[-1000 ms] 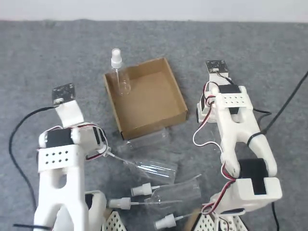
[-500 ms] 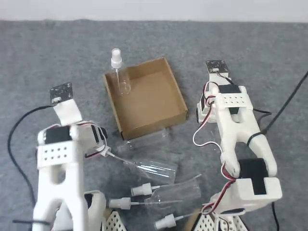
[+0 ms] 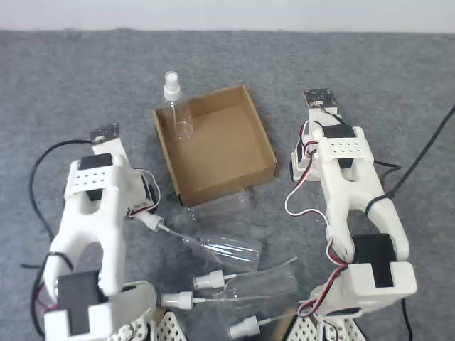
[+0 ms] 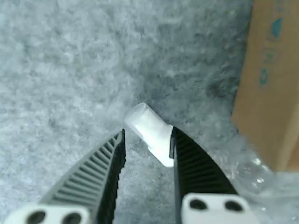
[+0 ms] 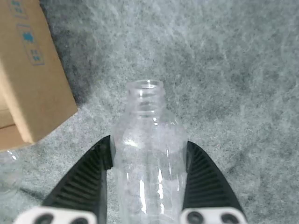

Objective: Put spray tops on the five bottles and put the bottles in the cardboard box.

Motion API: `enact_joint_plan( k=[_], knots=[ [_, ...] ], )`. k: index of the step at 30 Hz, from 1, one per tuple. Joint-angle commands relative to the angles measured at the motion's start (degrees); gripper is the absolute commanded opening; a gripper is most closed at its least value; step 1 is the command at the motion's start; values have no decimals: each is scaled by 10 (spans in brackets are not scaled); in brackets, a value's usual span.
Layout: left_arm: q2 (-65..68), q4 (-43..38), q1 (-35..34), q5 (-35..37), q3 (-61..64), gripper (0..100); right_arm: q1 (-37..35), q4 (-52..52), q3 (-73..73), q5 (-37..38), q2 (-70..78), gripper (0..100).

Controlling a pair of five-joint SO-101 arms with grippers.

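A grey, fuzzy carpet [image 3: 370,78] covers the whole surface, and beyond the box [image 3: 213,145] it ends at a pale wall [image 3: 227,14]. A black cable [image 3: 426,145] trails over the carpet well to the right of the box. In the box's far left corner a capped bottle [image 3: 178,114] stands upright, its white head above the rim. Just off the box's right side, the right gripper [image 5: 149,142] is clamped on both sides of a clear held bottle [image 5: 149,116]. Its neck is open, with no top on it, and a corner of the box is close by. Near the box's front left corner, the left gripper [image 4: 147,132] has its jaws partly apart. A white spray top [image 4: 150,135] lies on the carpet at the fingertips, against one finger and with a small gap to the other, so it is not pinched. In front of the box three loose bottles [image 3: 227,249] lie on their sides, the nearest against the box's front wall. Three loose tops [image 3: 206,280] with thin tubes lie among them, farther from the box.
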Motion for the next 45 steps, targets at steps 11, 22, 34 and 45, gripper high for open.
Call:
enact_joint_plan(
  k=[11, 22, 34, 45],
  knots=[
    [79, -51, 52, 124, -23, 138, 7, -9, -7, 8, -36, 43],
    [130, -96, 54, 124, -24, 133, 7, -9, -7, 8, -36, 43],
    [130, -95, 49, 124, -51, 8, 7, -9, -7, 8, -36, 43],
    [113, -86, 37, 123, -65, 11, 7, -10, -7, 8, -36, 42]
  ],
)
